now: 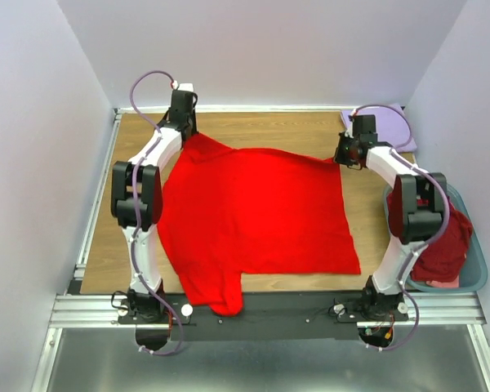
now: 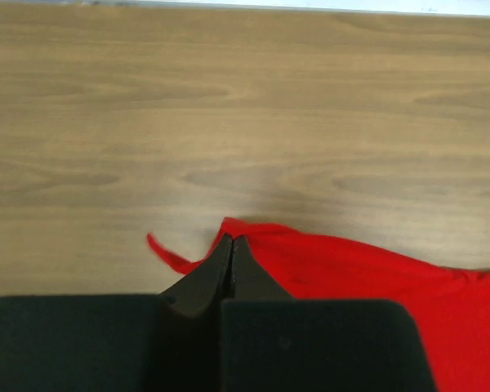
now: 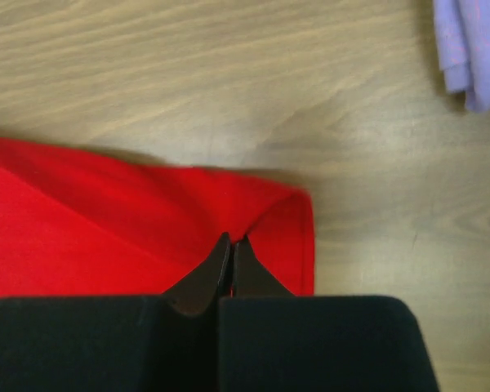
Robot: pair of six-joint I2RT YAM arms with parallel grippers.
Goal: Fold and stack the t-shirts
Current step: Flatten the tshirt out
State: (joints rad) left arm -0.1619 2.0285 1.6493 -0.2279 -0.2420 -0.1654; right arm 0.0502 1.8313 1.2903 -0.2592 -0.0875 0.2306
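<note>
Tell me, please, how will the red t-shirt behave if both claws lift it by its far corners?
Probably floppy: the red t-shirt bunches softly where the left claw and right claw pinch it, so its middle would likely sag. It looks thin, so probably light.

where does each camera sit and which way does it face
Top external: above and behind the robot, looking down on the table and spread red t-shirt; both arms show.
Left wrist: on the left arm, facing down past the shut left tool at a pinched shirt corner.
Right wrist: on the right arm, past the shut right tool at another corner, lavender t-shirt beyond.
Shared: all three see the red t-shirt; top and right wrist see the lavender one.
</note>
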